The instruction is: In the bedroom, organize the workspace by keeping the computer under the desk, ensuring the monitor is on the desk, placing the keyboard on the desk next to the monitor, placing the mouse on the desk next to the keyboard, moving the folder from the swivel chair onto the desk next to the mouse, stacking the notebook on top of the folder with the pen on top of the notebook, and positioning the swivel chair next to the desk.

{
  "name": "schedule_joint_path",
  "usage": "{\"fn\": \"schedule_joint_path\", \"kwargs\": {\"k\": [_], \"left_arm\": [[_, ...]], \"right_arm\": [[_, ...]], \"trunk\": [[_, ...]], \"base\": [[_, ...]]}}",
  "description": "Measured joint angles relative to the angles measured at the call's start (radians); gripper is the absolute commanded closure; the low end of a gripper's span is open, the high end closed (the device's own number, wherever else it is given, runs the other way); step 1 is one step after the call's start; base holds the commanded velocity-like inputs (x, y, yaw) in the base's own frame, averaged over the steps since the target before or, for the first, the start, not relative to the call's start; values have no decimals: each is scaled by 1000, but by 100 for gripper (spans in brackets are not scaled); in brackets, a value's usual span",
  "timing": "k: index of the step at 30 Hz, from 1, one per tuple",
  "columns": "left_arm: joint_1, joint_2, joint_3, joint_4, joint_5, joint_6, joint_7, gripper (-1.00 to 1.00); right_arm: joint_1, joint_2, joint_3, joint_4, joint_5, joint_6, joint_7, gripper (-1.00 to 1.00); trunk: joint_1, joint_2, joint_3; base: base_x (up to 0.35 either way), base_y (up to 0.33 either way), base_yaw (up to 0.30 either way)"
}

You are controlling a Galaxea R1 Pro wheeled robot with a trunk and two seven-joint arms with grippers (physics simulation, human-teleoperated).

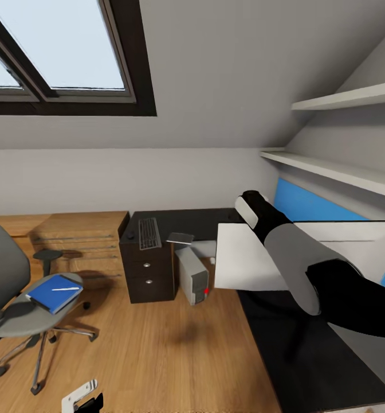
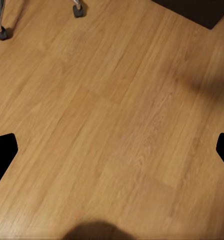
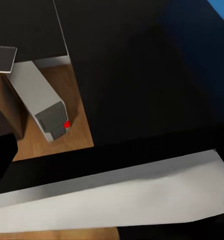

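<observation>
1. Two arms are yours, and your right arm (image 1: pixel 307 258) reaches out over the dark desk (image 1: pixel 204 221) with a big white flat thing in front of it, which may be the monitor (image 1: pixel 244 258).
2. You cannot see the right gripper's fingers in the head view, because the white panel and the wrist hide them. In the right wrist view the white panel (image 3: pixel 132 192) lies across the picture right by the camera, so I cannot tell if the gripper is open or closed on it.
3. Your left gripper (image 1: pixel 83 396) peeks in at the low edge of the head view. In the left wrist view its two black fingertips (image 2: pixel 3 150) sit far apart at the sides, with only wood floor (image 2: pixel 112 120) between them. It holds nothing.
4. The keyboard (image 1: pixel 149 232) lies on the desk, near the left end.
5. The gray computer (image 1: pixel 193 274) stands on the floor under the desk, beside the dark drawers (image 1: pixel 149 275). It has a small red spot on its front.
6. The swivel chair (image 1: pixel 20 298) is well apart from the desk, on your left.
7. The blue folder (image 1: pixel 55 292) lies on the chair seat, and a thin white pen (image 1: pixel 65 288) lies on top of it.
</observation>
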Motion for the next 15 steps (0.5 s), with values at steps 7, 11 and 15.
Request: {"fn": "schedule_joint_path", "kwargs": {"k": [7, 11, 15], "left_arm": [[0, 0, 0, 0, 0, 0, -1, -100], [0, 0, 0, 0, 0, 0, -1, -100], [0, 0, 0, 0, 0, 0, -2, -100]], "right_arm": [[0, 0, 0, -1, 1, 1, 0, -100], [0, 0, 0, -1, 0, 2, 0, -100], [0, 0, 0, -1, 0, 2, -1, -100]], "trunk": [[0, 0, 0], [0, 0, 0], [0, 0, 0]], "base": [[-210, 0, 0], [-54, 0, 0], [-14, 0, 0]]}}
